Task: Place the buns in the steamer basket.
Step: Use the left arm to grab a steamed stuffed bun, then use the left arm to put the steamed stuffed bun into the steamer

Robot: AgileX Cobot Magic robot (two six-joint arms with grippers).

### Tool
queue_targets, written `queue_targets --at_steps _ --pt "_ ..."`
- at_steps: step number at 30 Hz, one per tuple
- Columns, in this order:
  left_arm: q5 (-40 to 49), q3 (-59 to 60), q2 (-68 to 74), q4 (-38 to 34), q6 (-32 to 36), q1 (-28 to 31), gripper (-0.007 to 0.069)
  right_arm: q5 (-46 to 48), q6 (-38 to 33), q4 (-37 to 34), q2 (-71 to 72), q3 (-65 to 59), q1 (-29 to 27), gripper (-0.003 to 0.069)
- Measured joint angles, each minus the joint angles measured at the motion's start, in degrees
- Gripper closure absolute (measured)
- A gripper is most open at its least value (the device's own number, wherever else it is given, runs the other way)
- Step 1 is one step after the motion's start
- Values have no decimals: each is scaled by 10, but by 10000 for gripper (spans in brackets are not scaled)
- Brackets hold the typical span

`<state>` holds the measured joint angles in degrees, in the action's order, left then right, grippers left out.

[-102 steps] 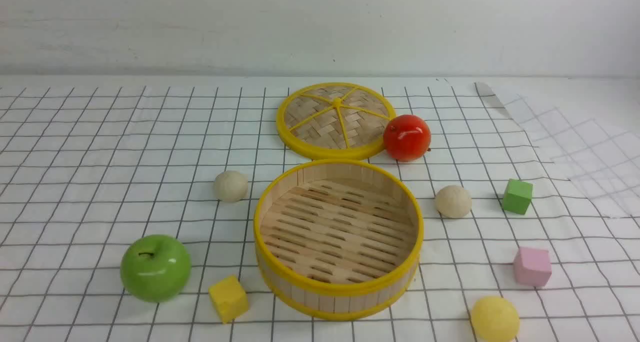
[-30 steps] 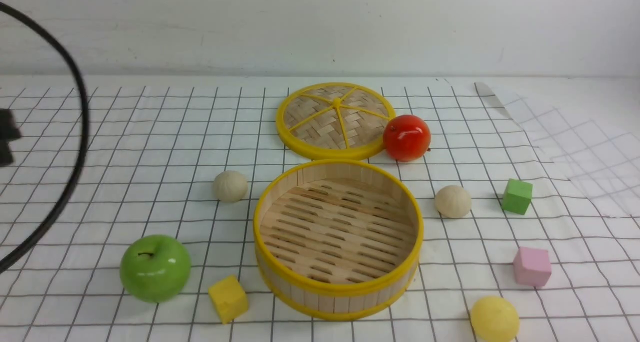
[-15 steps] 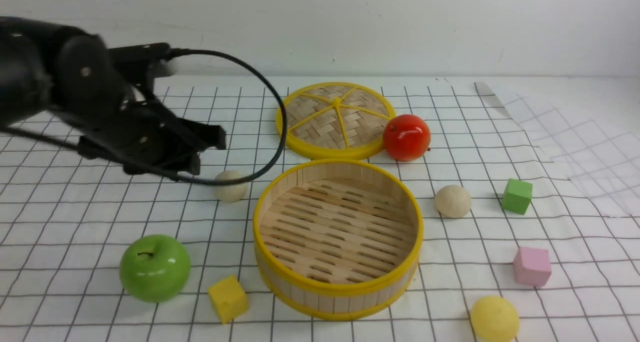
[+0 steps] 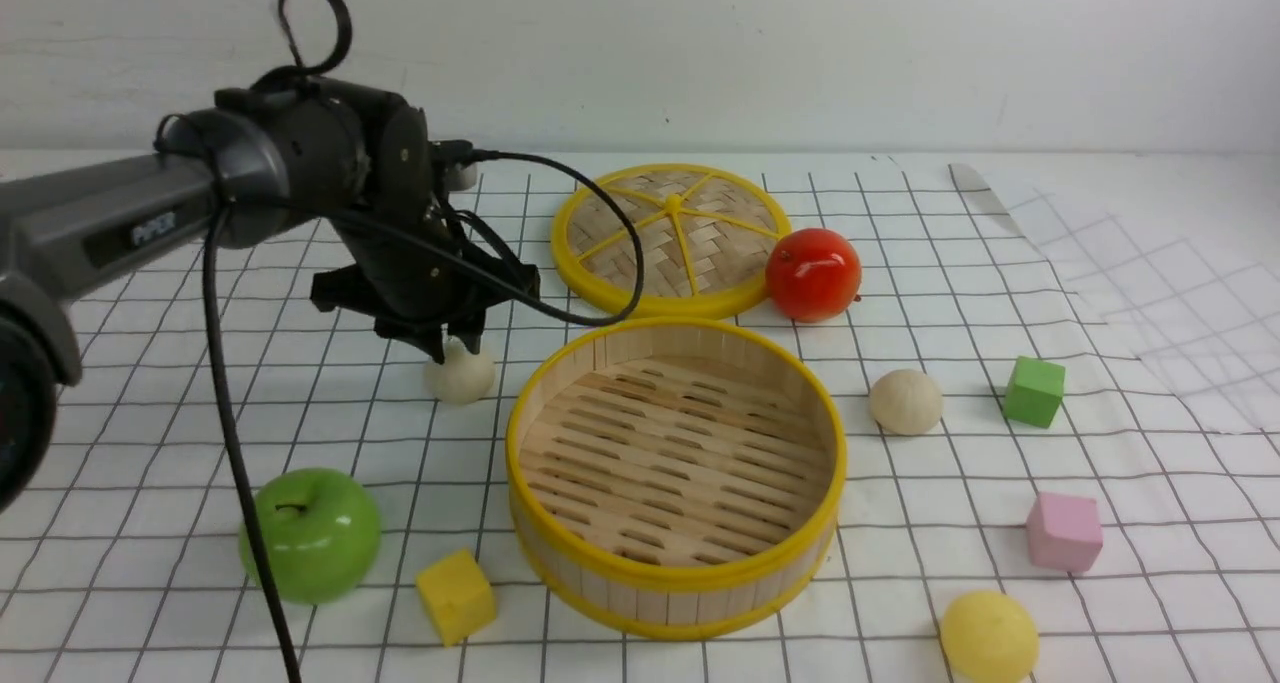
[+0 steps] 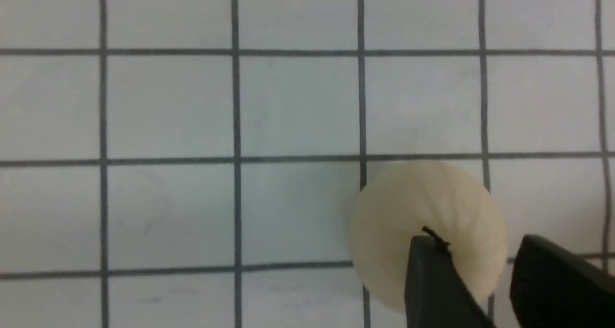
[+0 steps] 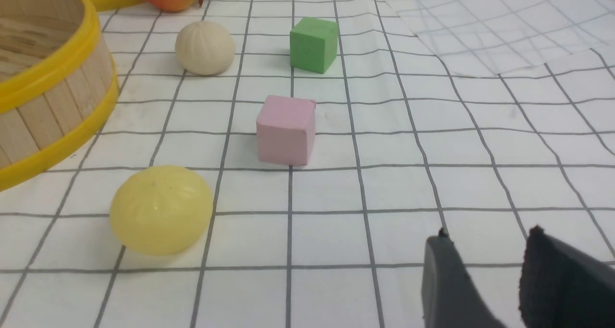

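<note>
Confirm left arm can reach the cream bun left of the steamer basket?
Probably yes: the left gripper hangs above that cream bun, jaws apart, nothing between. The bun sits under one finger, so a small sideways shift looks needed.

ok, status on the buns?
Left jaws open over the white bun left of the basket. Right jaws open, empty. Basket empty; second white bun, yellow bun outside. Nothing blocking.

Basket: round bamboo, yellow rims, slatted floor, upright, lower centre of front view.
Left white bun: matte, on the cloth just left of the basket, apart from it.
Right white bun: right of the basket.
Yellow bun: bottom right.
</note>
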<state>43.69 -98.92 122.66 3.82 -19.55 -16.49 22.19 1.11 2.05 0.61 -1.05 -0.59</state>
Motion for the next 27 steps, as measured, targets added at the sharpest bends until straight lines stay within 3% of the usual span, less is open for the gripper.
queue_targets --at_steps 9,12,14,17,23,27 --pt "-31 -6 28 31 2 0 403 0 0 0 0 0 0 419" --pt "-29 -6 28 27 11 0 452 0 0 0 0 0 0 419" --pt "-18 -6 27 16 27 0 566 0 0 0 0 0 0 419" --pt "-1 -6 15 12 34 0 634 0 0 0 0 0 0 419" --pt "33 -5 -70 -12 42 -8 637 0 0 0 0 0 0 419" --pt "57 -5 -157 -53 83 -45 637 0 0 0 0 0 0 419"
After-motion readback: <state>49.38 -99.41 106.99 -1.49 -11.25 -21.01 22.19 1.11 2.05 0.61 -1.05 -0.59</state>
